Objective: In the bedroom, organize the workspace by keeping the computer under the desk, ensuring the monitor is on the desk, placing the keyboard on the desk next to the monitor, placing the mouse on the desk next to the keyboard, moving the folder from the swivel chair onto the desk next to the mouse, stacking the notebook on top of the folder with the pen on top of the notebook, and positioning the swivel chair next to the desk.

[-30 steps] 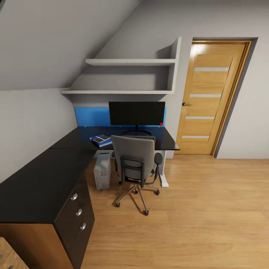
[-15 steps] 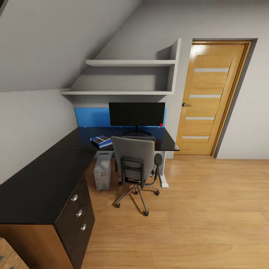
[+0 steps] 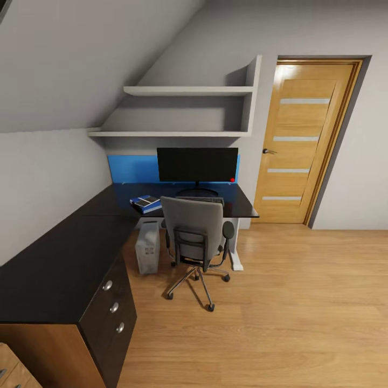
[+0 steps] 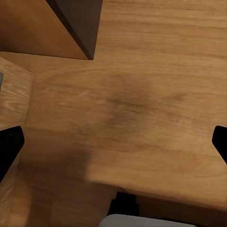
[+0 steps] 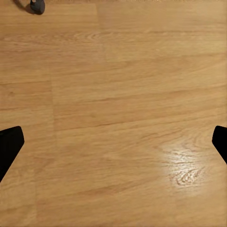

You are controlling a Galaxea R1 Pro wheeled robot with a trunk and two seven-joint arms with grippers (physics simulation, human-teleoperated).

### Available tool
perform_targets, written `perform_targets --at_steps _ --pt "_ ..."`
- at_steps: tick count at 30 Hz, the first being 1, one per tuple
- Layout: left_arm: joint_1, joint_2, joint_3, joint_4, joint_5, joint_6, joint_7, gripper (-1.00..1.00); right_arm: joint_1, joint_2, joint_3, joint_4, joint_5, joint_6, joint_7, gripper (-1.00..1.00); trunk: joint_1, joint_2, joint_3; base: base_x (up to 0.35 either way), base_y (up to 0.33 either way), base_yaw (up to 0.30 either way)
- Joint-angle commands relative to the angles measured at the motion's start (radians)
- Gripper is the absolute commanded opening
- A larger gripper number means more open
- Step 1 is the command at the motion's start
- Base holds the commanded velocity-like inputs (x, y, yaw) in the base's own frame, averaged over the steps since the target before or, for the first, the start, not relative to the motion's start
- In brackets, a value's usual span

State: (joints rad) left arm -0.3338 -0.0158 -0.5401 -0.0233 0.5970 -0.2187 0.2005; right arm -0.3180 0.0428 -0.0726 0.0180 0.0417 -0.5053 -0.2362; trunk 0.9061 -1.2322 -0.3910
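Risk: the swivel chair [image 3: 196, 237] is sitting tight against the desk [image 3: 64, 258], hiding most of the keyboard [image 3: 200, 199]; reaching over the backrest could be nudging the stack off the edge.
Stack: the notebook [image 3: 143, 201] is lying on the blue folder [image 3: 151, 205], both on the desk, well ahead of both grippers (no pen can be made out at this size).
Computer: standing on the floor under the desk, beside the chair [image 3: 148, 247].
Monitor: standing upright at the back of the desk [image 3: 197, 164].
Left gripper [image 4: 113, 142]: hanging low, pointing down at the plank floor [image 4: 151, 61], fingers spread wide, holding nothing.
Right gripper [image 5: 113, 142]: likewise aiming floorward, released and empty, a chair castor [image 5: 37, 5] far ahead of it.
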Motion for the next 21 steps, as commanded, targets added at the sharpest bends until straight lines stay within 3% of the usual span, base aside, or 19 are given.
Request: perform_targets --at_steps 1,21 --pt "-0.001 0.001 -0.008 0.0 0.006 -0.002 0.004 1.0 -0.001 0.0 -0.007 0.002 0.005 -0.005 -0.002 1.0 0.0 -0.001 -0.001 0.0 0.0 0.0" --pt "-0.001 -0.004 -0.011 0.0 0.004 -0.002 0.004 1.0 -0.001 0.0 -0.007 0.002 0.005 -0.005 -0.002 1.0 0.0 -0.001 -0.001 0.0 0.0 0.0"
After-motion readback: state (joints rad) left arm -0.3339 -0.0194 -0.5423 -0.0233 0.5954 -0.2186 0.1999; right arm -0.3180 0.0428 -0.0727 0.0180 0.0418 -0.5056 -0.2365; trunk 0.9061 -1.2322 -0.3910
